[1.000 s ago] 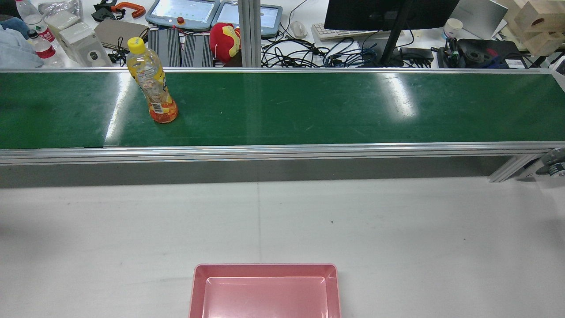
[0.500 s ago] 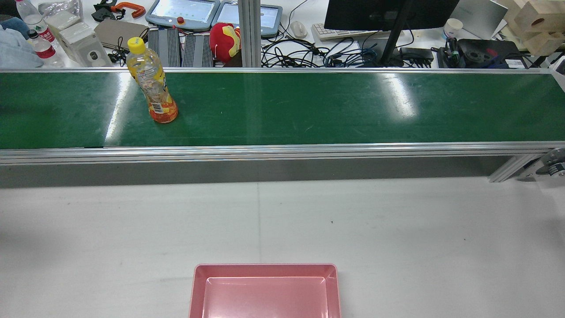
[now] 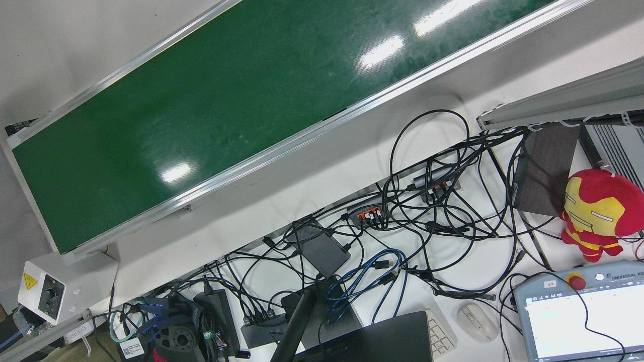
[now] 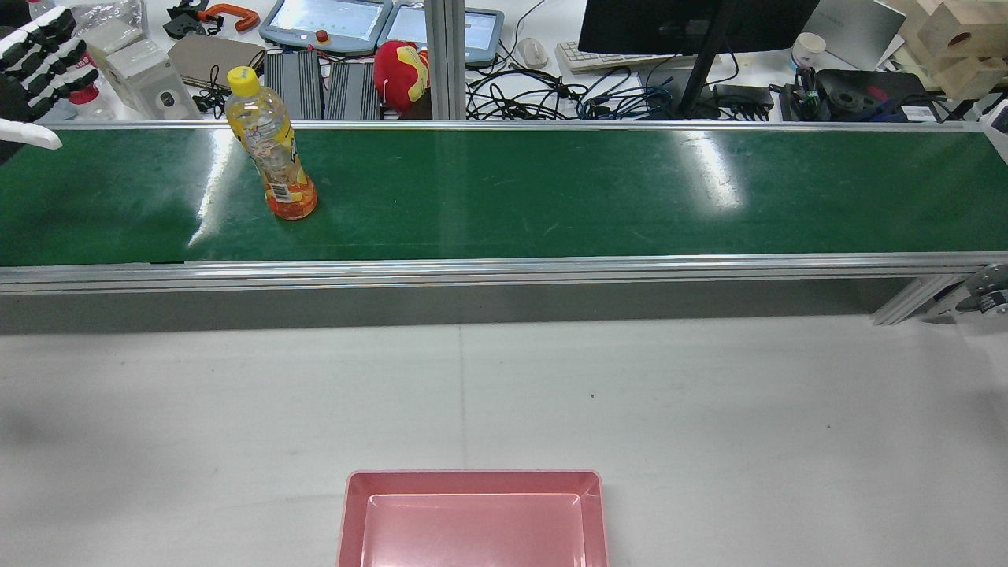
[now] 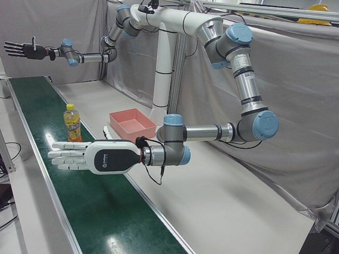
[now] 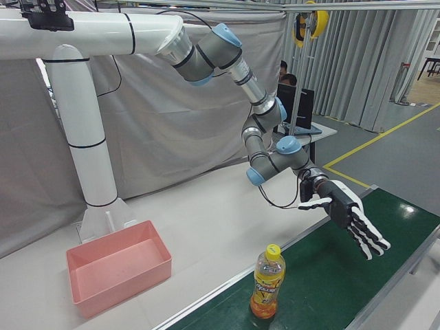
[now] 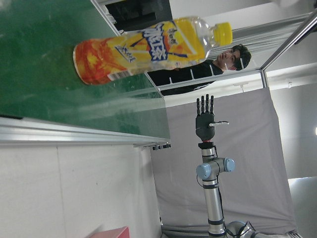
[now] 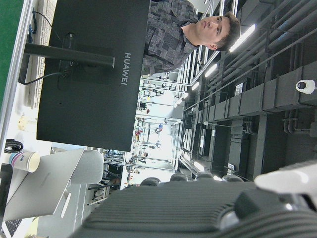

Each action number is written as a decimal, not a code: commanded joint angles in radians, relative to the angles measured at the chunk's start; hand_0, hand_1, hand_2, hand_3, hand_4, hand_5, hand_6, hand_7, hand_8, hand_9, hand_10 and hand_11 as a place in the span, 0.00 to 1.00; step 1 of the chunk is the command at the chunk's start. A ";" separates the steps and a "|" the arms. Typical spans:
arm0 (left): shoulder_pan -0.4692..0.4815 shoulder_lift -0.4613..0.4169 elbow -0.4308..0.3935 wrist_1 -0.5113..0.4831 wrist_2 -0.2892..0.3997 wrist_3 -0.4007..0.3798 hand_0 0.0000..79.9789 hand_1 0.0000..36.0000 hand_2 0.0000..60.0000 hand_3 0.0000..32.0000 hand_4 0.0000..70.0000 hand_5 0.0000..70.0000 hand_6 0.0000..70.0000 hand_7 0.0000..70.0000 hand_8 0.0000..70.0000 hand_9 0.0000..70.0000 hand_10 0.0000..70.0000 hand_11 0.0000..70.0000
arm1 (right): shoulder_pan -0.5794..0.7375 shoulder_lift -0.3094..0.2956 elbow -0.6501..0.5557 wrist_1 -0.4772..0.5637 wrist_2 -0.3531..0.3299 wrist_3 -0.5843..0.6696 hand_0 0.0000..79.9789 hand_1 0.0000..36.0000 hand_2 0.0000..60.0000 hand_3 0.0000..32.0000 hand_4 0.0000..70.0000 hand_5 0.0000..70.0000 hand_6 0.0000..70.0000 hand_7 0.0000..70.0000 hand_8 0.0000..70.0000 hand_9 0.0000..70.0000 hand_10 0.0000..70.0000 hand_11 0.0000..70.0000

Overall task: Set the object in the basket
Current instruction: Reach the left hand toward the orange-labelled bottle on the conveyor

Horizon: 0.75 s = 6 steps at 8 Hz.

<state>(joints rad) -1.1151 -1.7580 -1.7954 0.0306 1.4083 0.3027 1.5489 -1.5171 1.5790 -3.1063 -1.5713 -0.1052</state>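
An orange-juice bottle (image 4: 272,150) with a yellow cap stands upright on the green conveyor belt (image 4: 551,189), toward its left end. It also shows in the left-front view (image 5: 71,123), the right-front view (image 6: 267,282) and, close up, the left hand view (image 7: 148,49). My left hand (image 5: 79,156) is open with flat, spread fingers, hovering over the belt a short way from the bottle and apart from it; it also shows in the right-front view (image 6: 350,216) and at the rear view's left edge (image 4: 35,67). My right hand (image 5: 24,50) is open, raised high over the far end of the belt. The pink basket (image 4: 472,520) is empty.
The basket sits on the white table (image 4: 709,409) in front of the belt's aluminium rail (image 4: 504,272). Behind the belt lie cables (image 3: 427,201), a monitor (image 4: 693,24), teach pendants (image 4: 327,20), a red plush toy (image 4: 400,72) and water bottles.
My left hand has come into the rear view at its upper left edge, over the belt's left end. The bottle and basket have stayed in place.
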 commanded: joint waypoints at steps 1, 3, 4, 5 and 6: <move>0.118 -0.064 -0.041 0.093 -0.029 0.065 0.73 0.47 0.00 0.00 0.07 0.06 0.00 0.00 0.05 0.06 0.05 0.11 | 0.000 0.000 0.001 0.000 0.000 0.001 0.00 0.00 0.00 0.00 0.00 0.00 0.00 0.00 0.00 0.00 0.00 0.00; 0.200 -0.116 -0.038 0.132 -0.102 0.114 0.72 0.48 0.00 0.00 0.08 0.06 0.00 0.00 0.05 0.06 0.05 0.11 | 0.000 0.000 0.001 0.000 0.000 0.001 0.00 0.00 0.00 0.00 0.00 0.00 0.00 0.00 0.00 0.00 0.00 0.00; 0.255 -0.124 -0.032 0.135 -0.148 0.119 0.71 0.47 0.00 0.00 0.08 0.07 0.00 0.00 0.05 0.06 0.06 0.12 | 0.000 0.000 0.001 0.000 0.000 0.001 0.00 0.00 0.00 0.00 0.00 0.00 0.00 0.00 0.00 0.00 0.00 0.00; 0.271 -0.129 -0.024 0.135 -0.155 0.119 0.70 0.47 0.00 0.00 0.09 0.08 0.00 0.00 0.05 0.06 0.06 0.12 | 0.000 0.000 0.001 0.000 0.000 -0.001 0.00 0.00 0.00 0.00 0.00 0.00 0.00 0.00 0.00 0.00 0.00 0.00; 0.271 -0.133 -0.022 0.140 -0.155 0.119 0.69 0.46 0.00 0.00 0.10 0.08 0.00 0.00 0.05 0.06 0.07 0.13 | 0.000 0.000 0.001 0.000 0.000 0.001 0.00 0.00 0.00 0.00 0.00 0.00 0.00 0.00 0.00 0.00 0.00 0.00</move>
<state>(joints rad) -0.8736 -1.8786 -1.8256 0.1621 1.2740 0.4165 1.5493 -1.5171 1.5800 -3.1063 -1.5709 -0.1050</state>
